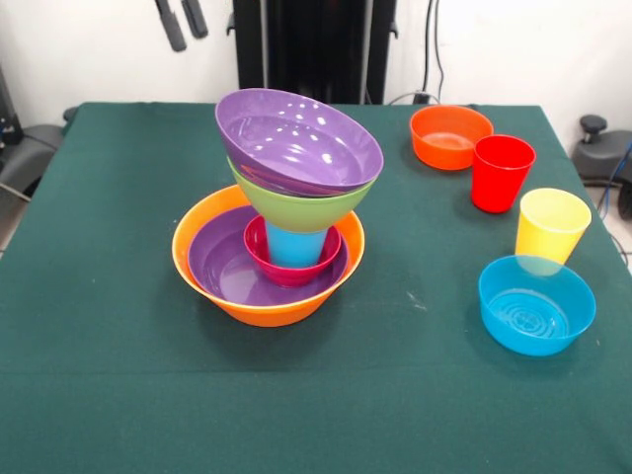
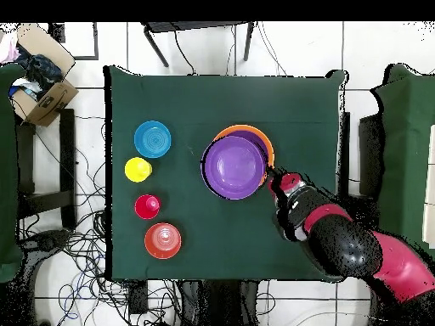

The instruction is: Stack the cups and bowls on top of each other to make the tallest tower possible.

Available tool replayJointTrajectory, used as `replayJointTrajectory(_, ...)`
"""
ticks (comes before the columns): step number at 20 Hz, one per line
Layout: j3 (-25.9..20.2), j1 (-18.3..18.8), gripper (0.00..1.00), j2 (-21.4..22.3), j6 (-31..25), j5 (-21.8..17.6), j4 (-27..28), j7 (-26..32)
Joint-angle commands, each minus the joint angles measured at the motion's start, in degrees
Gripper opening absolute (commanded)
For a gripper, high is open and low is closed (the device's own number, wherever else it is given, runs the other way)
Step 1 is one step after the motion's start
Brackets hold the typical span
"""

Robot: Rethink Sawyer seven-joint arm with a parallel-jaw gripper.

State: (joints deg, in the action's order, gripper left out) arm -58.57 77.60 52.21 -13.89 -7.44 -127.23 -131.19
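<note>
the tower (image 1: 281, 212) stood left of centre on the green surface (image 1: 118, 395): large orange bowl (image 1: 202, 276), purple bowl (image 1: 222, 267), pink-red bowl (image 1: 262, 262), blue cup (image 1: 294, 245), lime green bowl (image 1: 296, 205) and tilted purple bowl (image 1: 296, 138). the hand (image 1: 181, 20) hung apart, fingers spread, empty. small orange bowl (image 1: 449, 136), red cup (image 1: 502, 173), yellow cup (image 1: 551, 225) and small blue bowl (image 1: 536, 303) stood at the right

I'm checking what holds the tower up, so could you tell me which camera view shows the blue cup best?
The front view: the blue cup stands in the small pink-red bowl, under the lime green bowl. The overhead view shows nothing of it, because the top purple bowl covers it.
</note>
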Motion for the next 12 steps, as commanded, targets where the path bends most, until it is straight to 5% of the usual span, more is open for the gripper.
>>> replayJointTrajectory(1,-7.0,-2.9,1.0,2.0,-5.0,6.3,-6.0,-7.2)
replayJointTrajectory(6,-2.3,-8.1,1.0,6.0,-0.4,8.0,-8.4,-10.8)
replayJointTrajectory(12,16.9,-22.6,1.0,6.0,5.3,5.7,-8.5,-14.7)
